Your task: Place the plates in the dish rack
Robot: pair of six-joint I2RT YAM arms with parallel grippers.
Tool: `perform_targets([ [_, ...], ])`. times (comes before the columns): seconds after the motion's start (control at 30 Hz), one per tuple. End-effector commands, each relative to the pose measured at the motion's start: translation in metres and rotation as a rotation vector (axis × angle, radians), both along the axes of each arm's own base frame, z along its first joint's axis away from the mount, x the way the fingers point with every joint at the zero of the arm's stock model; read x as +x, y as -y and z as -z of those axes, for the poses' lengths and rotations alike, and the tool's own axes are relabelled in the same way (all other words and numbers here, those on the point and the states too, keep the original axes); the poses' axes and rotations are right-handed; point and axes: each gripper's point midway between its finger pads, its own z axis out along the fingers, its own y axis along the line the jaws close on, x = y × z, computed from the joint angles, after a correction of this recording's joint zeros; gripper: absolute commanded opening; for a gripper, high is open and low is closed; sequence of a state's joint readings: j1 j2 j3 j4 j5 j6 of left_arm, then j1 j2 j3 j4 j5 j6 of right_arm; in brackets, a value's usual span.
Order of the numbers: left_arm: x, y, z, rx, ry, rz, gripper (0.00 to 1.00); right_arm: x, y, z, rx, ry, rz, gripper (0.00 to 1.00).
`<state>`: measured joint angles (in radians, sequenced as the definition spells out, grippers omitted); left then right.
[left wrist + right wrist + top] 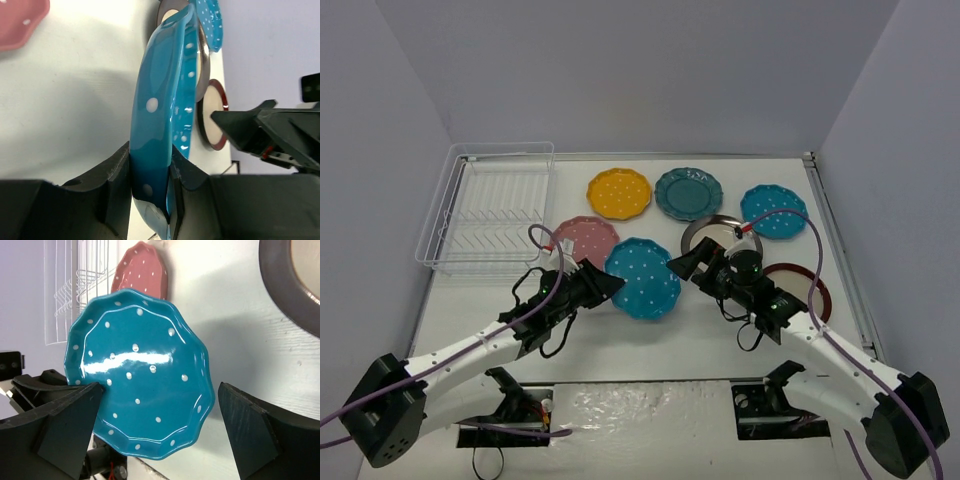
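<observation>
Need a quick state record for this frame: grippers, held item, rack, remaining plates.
left gripper: jaws shut on the left rim of the blue dotted plate
right gripper: jaws open, beside that plate's right edge, holding nothing
dish rack: far left, no plates in it
plates outside the rack: yellow plate, dark teal plate, second blue dotted plate, pink plate, grey-rimmed plate, red-rimmed plate
loaded: none of seven
</observation>
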<state>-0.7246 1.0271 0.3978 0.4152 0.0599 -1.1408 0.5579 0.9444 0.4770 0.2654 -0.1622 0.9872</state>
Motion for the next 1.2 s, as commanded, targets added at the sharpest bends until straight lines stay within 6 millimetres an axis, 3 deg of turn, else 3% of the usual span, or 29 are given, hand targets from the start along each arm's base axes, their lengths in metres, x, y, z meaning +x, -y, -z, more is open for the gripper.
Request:
perform_targets([
  [0.0,0.017,0.003,-0.13,-0.08,0.301,-0.016,0.0,0.013,0.018,-0.042,-0.094,0.145,0.05,1.0],
  [0.13,0.023,-0.015,-0.148,0.068,0.344,-0.065,0.0,0.011,0.034,-0.061,-0.163,0.21,0.074,1.0],
  [0.33,0.031,-0.052,-0.177,0.353,0.406,-0.123,0.0,-0.002,0.059,-0.118,-0.185,0.384,0.126,1.0],
  [0.4,0.037,-0.064,-0.197,0.439,0.447,-0.155,0.0,-0.005,0.066,-0.119,-0.218,0.39,0.131,1.0],
  [0.47,0.041,-0.078,-0.202,0.575,0.46,-0.161,0.0,-0.008,0.07,-0.122,-0.231,0.407,0.135,1.0],
  [0.63,0.053,-0.123,-0.258,0.777,0.53,-0.289,0.0,-0.013,0.072,-0.122,-0.234,0.42,0.124,1.0],
  [0.8,0.067,-0.166,-0.284,0.902,0.518,-0.362,0.0,-0.014,0.07,-0.117,-0.251,0.425,0.098,1.0],
  [0.93,0.088,-0.213,-0.292,0.998,0.487,-0.442,0.0,-0.015,0.066,-0.116,-0.263,0.432,0.068,1.0],
  [1.17,0.123,-0.257,-0.298,1.187,0.478,-0.442,0.0,-0.013,0.061,-0.115,-0.289,0.441,0.027,1.0],
])
